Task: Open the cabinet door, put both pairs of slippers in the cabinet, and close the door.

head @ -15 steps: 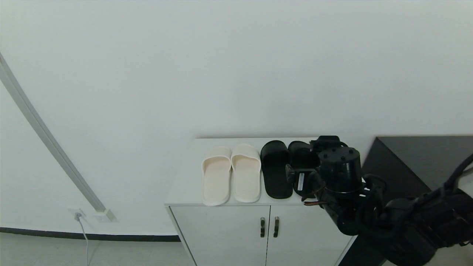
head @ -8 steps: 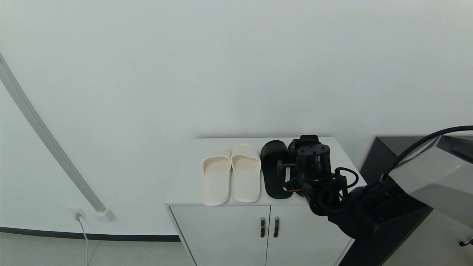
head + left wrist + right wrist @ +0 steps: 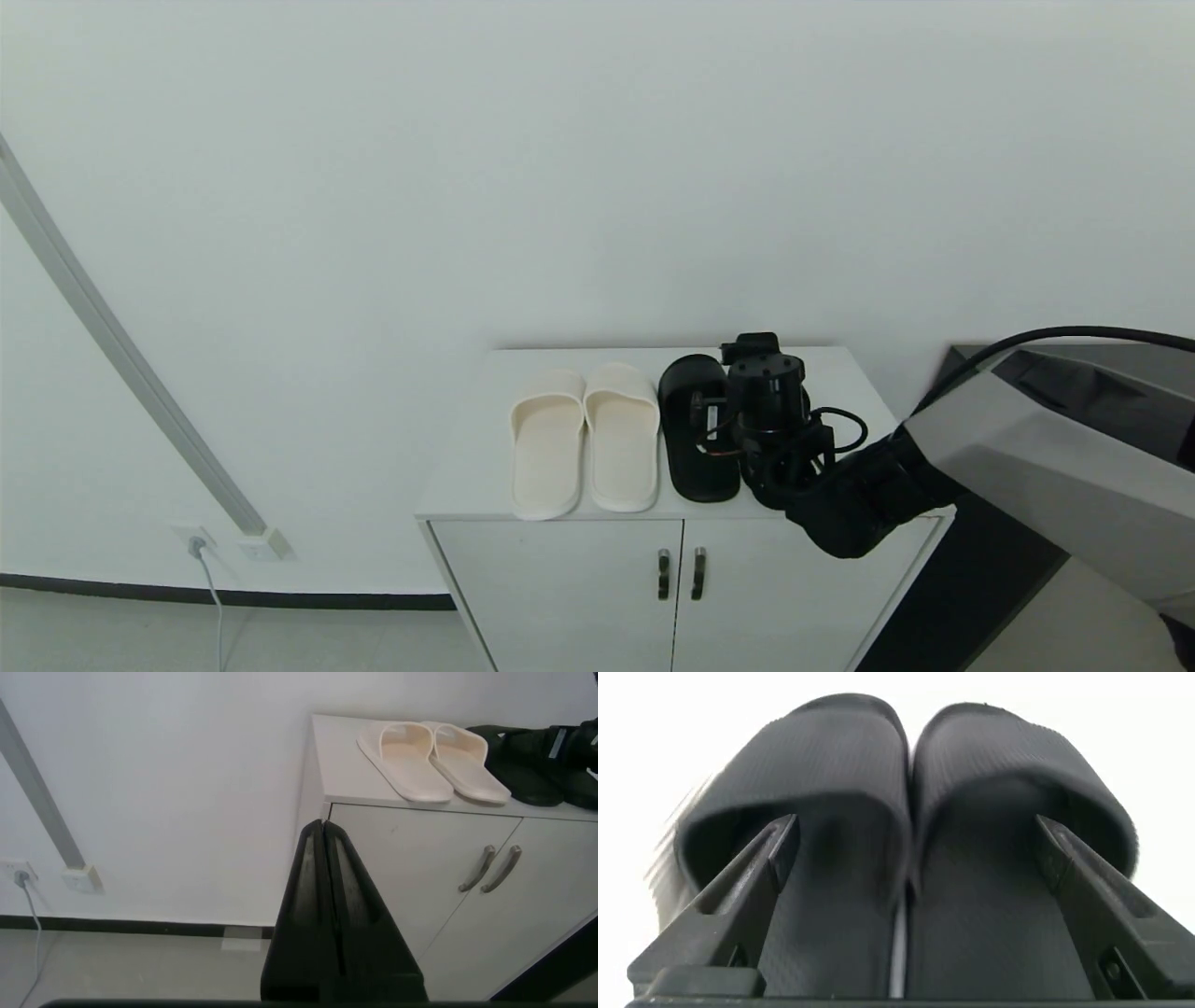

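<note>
Black slippers (image 3: 842,803) within splayed right gripper (image 3: 917,831)

Right claw (image 3: 915,823) spread wide. Black slippers (image 3: 831,775) lie side by side, inner edges touching, straps arched up ahead of the claw. One of the fingers (image 3: 738,896) sits over each slipper's outer half; contact cannot be told.

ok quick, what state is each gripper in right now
Left gripper: closed, holding nothing.
Right gripper: open, spread over the black slippers, not gripping them.
</note>
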`<state>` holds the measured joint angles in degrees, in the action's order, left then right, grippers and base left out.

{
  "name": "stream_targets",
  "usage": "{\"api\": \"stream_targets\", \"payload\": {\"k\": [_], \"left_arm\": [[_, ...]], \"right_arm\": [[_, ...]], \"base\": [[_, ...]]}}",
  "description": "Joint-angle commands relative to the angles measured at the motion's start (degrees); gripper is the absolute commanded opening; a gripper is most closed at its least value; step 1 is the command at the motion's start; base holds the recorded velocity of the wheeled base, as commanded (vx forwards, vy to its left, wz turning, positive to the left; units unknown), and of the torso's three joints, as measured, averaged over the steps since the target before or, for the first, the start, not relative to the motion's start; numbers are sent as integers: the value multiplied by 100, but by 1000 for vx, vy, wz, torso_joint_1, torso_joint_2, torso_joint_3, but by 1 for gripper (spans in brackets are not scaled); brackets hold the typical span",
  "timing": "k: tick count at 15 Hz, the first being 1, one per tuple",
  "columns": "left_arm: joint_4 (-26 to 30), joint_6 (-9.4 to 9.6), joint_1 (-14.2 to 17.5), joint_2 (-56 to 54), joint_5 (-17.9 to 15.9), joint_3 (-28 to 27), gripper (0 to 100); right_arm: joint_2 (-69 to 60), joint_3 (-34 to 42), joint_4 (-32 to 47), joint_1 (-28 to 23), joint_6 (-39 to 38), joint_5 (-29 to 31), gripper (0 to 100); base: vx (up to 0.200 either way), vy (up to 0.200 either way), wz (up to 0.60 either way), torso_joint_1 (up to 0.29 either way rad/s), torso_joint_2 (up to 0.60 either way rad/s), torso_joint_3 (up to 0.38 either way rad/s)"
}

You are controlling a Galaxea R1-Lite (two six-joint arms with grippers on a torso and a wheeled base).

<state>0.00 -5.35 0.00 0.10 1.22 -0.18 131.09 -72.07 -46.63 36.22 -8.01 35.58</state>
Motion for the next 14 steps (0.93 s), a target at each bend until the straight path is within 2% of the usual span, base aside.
{"api": "stream_targets", "payload": {"k": [1, 9, 10, 14], "left_arm": [[0, -1, 0, 8, 1, 1, 0], [0, -1, 0, -1, 1, 1, 0], [0, -1, 0, 8, 1, 1, 0], [0, -10, 0, 8, -8, 1, 0]], "right_arm": [[260, -343, 31, -45, 54, 1, 100], [717, -1028, 180, -247, 54, -34, 100], [734, -1081, 180, -273, 54, -34, 0], [734, -1055, 180, -273, 54, -25, 0]], "base": [[0, 0, 0, 0, 0, 0], [0, 0, 0, 0, 0, 0], [0, 0, 0, 0, 0, 0], [0, 0, 0, 0, 0, 0]]}}
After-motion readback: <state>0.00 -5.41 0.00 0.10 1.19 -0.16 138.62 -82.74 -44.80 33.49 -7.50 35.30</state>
